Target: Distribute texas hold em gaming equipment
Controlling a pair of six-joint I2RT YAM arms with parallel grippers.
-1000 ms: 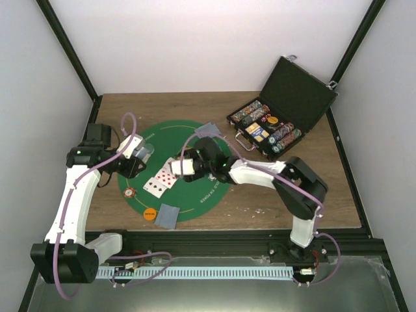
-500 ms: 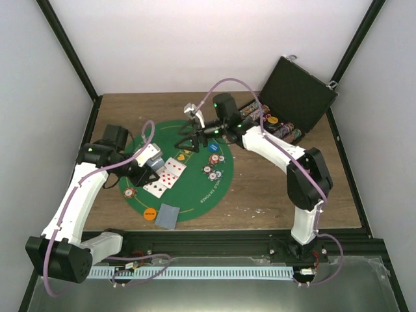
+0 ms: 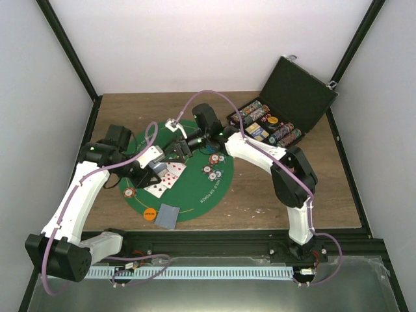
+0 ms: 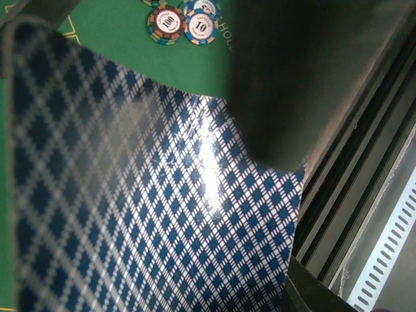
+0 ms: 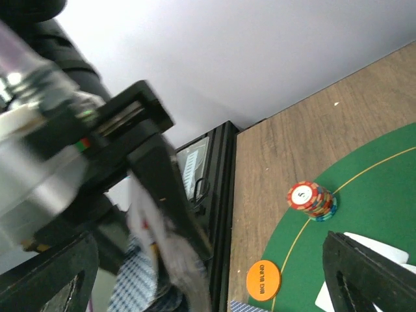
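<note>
Comparing with half a second back: the right arm has swung left, and its right claw (image 3: 180, 149) now hangs over the left half of the green mat (image 3: 198, 195), nearer the left arm than it was. The left claw (image 3: 155, 170) has shifted only slightly. Nothing lying on the mat has moved.

Left claw: pinching a deck of cards, whose blue-diamond back fills the left wrist view with a dark finger pressed across it.
Right claw: fingers spread wide, nothing between them. Its own camera looks straight at the left claw and that deck. The two claws are near each other; contact cannot be told.

On the mat:
- face-up cards (image 3: 168, 177) just beside the left claw
- loose chips (image 3: 212, 164) right of centre
- chip stack (image 3: 132, 192) at the left rim
- orange disc (image 3: 150, 212) at the near-left rim
- face-down pile (image 3: 168, 216) overhanging the near rim

Edges and room: the pile lies close to the black rail (image 3: 214, 237) along the bench's near side. The case (image 3: 286, 104) stands open at the far right corner, its lid tipped back. Bare bench (image 3: 273, 188) runs between the mat and the right edge.
</note>
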